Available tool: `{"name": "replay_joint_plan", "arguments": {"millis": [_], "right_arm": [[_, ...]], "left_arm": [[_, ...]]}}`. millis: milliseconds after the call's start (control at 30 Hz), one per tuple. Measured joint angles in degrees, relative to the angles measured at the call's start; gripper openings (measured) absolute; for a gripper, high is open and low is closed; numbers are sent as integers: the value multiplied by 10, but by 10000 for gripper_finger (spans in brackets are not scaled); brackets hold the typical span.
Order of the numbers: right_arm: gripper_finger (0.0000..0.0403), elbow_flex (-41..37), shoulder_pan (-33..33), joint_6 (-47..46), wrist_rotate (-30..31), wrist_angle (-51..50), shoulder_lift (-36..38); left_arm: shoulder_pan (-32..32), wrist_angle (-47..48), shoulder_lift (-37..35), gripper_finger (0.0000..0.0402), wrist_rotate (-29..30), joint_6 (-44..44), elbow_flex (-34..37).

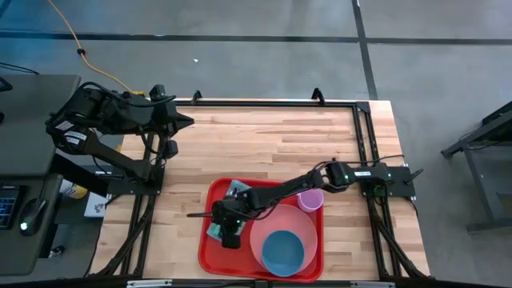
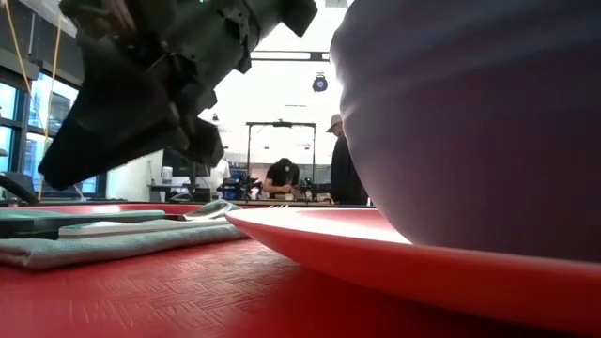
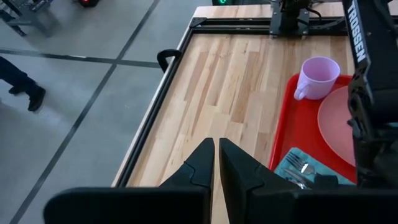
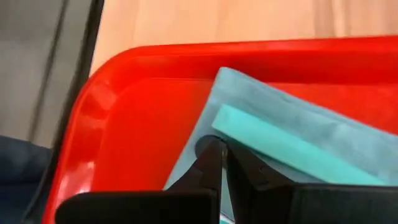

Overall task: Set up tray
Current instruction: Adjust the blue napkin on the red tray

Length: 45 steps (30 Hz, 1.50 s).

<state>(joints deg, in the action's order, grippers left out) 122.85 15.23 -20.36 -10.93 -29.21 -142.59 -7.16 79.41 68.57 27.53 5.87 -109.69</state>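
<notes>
The red tray (image 1: 205, 258) lies at the table's near middle. On it stand a pink plate (image 1: 268, 226) bearing a blue bowl (image 1: 282, 250), a lilac cup (image 1: 310, 198), and a teal napkin (image 4: 298, 127) with cutlery (image 3: 303, 168) on its left part. My right gripper (image 4: 221, 152) reaches in from the table's right, slanting down toward the left. It is shut, with its tips over the napkin's edge. In the low view it (image 2: 56, 174) hangs a little above the napkin (image 2: 94, 246). My left gripper (image 3: 216, 152) waits, slightly open, raised over the table's far left.
Bare wood (image 1: 272, 144) fills the far half of the table, bounded by a black frame (image 1: 264, 102). The plate (image 2: 376, 253) and bowl (image 2: 488, 122) crowd the tray's right part. People (image 2: 282, 178) stand in the room beyond the table.
</notes>
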Motion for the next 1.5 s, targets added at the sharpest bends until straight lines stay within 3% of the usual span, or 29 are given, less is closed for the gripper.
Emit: {"name": "replay_joint_plan", "arguments": {"millis": [167, 967, 1500], "right_arm": [[0, 0, -3, -26, -37, -11, -12], [0, 1, 35, 4, -23, -102, 4], [0, 1, 40, 12, -18, -100, 4]], "left_arm": [[0, 1, 0, 56, 0, -1, 0], [0, 1, 0, 56, 1, -11, 0], [0, 1, 0, 55, 1, -9, 0]]}}
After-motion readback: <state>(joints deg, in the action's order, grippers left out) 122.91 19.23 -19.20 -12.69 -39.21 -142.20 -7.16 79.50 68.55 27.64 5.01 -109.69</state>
